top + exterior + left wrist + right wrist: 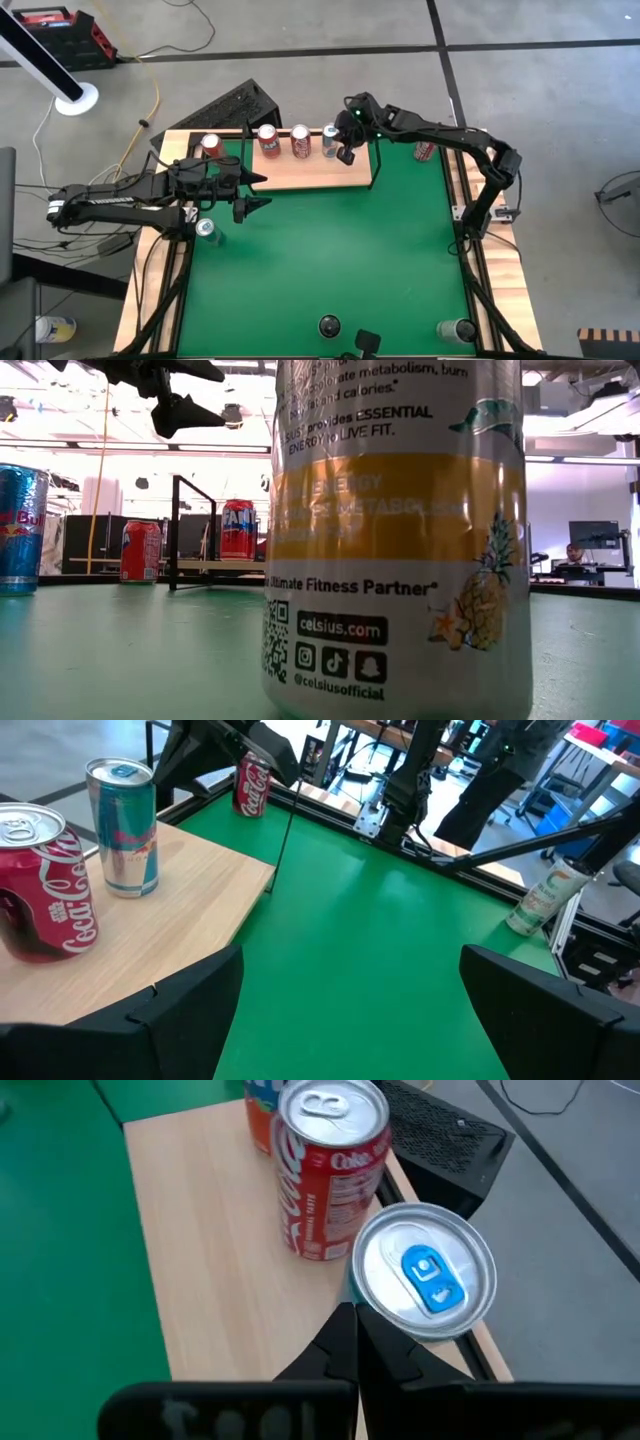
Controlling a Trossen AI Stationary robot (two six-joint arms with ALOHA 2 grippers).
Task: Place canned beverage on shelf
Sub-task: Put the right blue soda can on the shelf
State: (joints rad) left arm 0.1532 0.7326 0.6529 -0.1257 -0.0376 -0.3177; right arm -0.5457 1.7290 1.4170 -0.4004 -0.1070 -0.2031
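Observation:
The shelf (320, 172) is a light-wood board at the table's far side. Two red cans (267, 140) (300, 141) and a silver-blue can (330, 140) stand upright on it along its far edge. My right gripper (345, 153) is shut, its tips (352, 1325) just beside the silver-blue can's top (425, 1275), on its right. My left gripper (262, 192) is open and empty above the green table by the shelf's near left corner. Its fingers spread wide in the left wrist view (350, 1010). My right gripper's shut fingertips (375, 1342) stand close against the silver-blue can's side just under its rim, slanting down from above. I cannot tell whether they touch it. The can stands upright on the shelf board.
A red can (210, 146) stands on the green by the left wooden rim and another (425, 151) by the right rim. A blue-silver can (205, 230) stands on the green at left. A pale can (460, 328) stands near the front right. A large can (395, 540) fills the low view.

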